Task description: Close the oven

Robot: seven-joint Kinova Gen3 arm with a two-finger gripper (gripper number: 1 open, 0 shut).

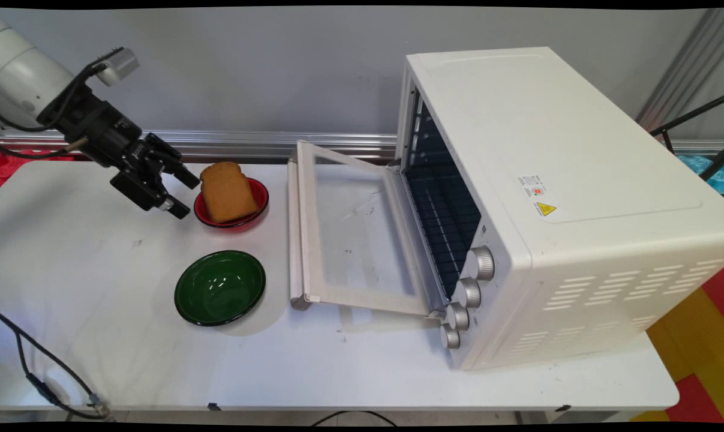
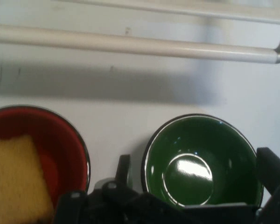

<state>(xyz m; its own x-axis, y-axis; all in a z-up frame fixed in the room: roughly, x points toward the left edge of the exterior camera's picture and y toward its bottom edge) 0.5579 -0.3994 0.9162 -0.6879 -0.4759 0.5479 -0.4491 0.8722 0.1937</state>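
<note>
My black gripper (image 1: pixel 183 194) hangs open above the table, just left of a red bowl (image 1: pixel 261 206) and apart from it, with nothing between its fingers. A brown slice of bread (image 1: pixel 227 192) leans in that bowl. An empty green bowl (image 1: pixel 219 288) sits nearer the table's front. In the hand view the gripper (image 2: pixel 196 170) frames the green bowl (image 2: pixel 200 158). The red bowl (image 2: pixel 60 135) with the bread (image 2: pixel 16 177) lies at the lower left.
A white toaster oven (image 1: pixel 547 180) stands on the right with its glass door (image 1: pixel 350 228) folded down flat toward the bowls. The door's handle bar (image 2: pixel 130 44) runs across the top of the hand view. A black cable (image 1: pixel 38 372) trails at the front left.
</note>
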